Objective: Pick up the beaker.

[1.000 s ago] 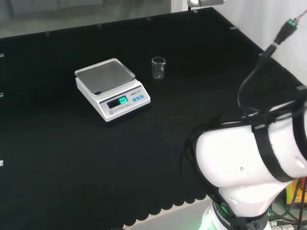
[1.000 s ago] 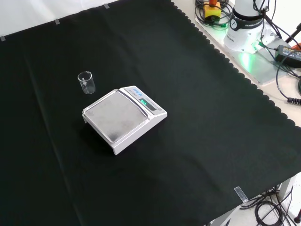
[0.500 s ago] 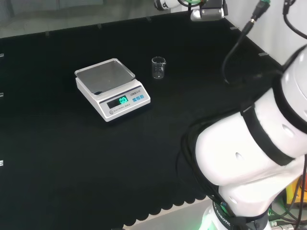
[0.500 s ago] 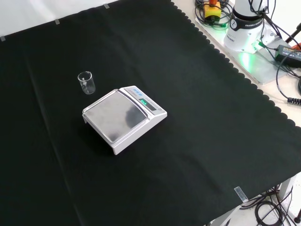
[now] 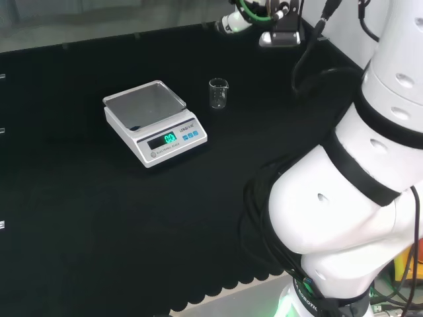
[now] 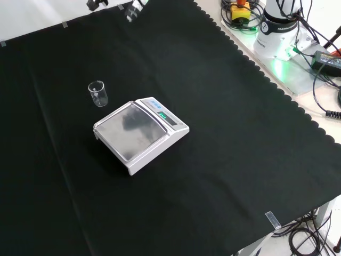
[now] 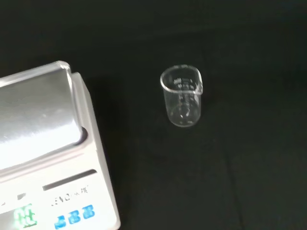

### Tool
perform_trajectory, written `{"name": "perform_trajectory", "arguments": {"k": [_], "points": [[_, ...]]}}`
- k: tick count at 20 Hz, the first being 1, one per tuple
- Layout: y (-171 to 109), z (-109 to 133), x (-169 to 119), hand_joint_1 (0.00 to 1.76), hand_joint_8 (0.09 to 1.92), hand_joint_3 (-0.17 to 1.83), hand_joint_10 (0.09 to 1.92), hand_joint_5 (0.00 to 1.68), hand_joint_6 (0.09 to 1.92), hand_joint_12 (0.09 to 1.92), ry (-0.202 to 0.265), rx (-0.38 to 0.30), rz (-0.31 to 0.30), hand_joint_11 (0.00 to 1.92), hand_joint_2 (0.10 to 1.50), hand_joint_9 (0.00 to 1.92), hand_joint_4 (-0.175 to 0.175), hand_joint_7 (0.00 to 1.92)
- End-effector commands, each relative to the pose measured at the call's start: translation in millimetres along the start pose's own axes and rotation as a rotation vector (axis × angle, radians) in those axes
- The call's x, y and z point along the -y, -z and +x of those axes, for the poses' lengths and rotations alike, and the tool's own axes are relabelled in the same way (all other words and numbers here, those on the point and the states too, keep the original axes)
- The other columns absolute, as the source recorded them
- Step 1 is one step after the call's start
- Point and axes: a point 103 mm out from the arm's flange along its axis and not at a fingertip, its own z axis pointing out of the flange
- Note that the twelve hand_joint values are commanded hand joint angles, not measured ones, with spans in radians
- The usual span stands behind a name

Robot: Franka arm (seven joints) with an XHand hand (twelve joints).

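A small clear glass beaker (image 5: pixel 219 94) stands upright and empty on the black cloth, just right of the scale in the head view. In the front view the beaker (image 6: pixel 98 94) stands at the upper left of the scale. The wrist view looks down on the beaker (image 7: pixel 183 98) from above, with cloth all round it. Part of the hand (image 5: pixel 232 20) shows at the top edge of the head view, high above and beyond the beaker. In the front view the hand (image 6: pixel 134 9) is at the top edge, well apart from the beaker.
A white digital scale (image 5: pixel 154 122) with a steel pan and a lit display sits beside the beaker, also seen in the front view (image 6: pixel 139 134) and the wrist view (image 7: pixel 43 143). The arm's white links (image 5: pixel 357 198) stand at the head view's right. Cables and the arm's base (image 6: pixel 279 32) lie beyond the cloth's edge.
The arm has swung downward and toward the beaker, bringing the hand into the top of the head and front views. Beaker and scale have not moved.
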Motion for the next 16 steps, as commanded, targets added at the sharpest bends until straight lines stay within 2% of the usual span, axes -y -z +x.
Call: {"name": "perform_trajectory", "arguments": {"k": [1,2,5,9,11,12,14,16], "points": [[-10.1,3.0,-42.8,0.4,0.15,-0.11,0.54,0.17,0.09,1.5,-0.008,0.006,-0.041,0.13,1.09,0.0,-0.092,0.0],[-12.1,4.4,-45.5,0.41,0.09,-0.12,0.48,0.15,0.09,1.5,-0.009,0.018,-0.033,0.11,1.08,0.0,-0.092,0.0],[-20.5,11.7,-54.8,0.44,0.09,-0.14,0.34,0.1,0.09,1.52,-0.009,0.026,-0.004,0.06,1.03,0.0,-0.091,0.0],[-29.0,11.0,-68.7,0.45,0.09,-0.15,0.3,0.08,0.09,1.52,0.005,0.021,0.014,0.05,1.02,0.0,-0.089,0.0],[-33.0,17.7,-76.2,0.49,0.09,-0.14,0.47,0.09,0.09,1.52,0.005,0.011,0.028,0.08,1.02,0.0,-0.093,0.07],[-36.2,22.8,-80.9,0.51,0.15,-0.14,0.58,0.11,0.09,1.52,0.004,0.019,0.035,0.1,1.03,0.0,-0.096,0.1],[-42.6,27.4,-89.3,0.56,0.45,-0.14,0.74,0.15,0.09,1.51,-0.004,0.033,0.05,0.14,1.05,0.0,-0.099,0.06],[-48.7,26.9,-97.2,0.59,0.61,-0.14,0.81,0.16,0.09,1.51,-0.008,0.035,0.063,0.15,1.05,0.0,-0.1,0.02]]}}
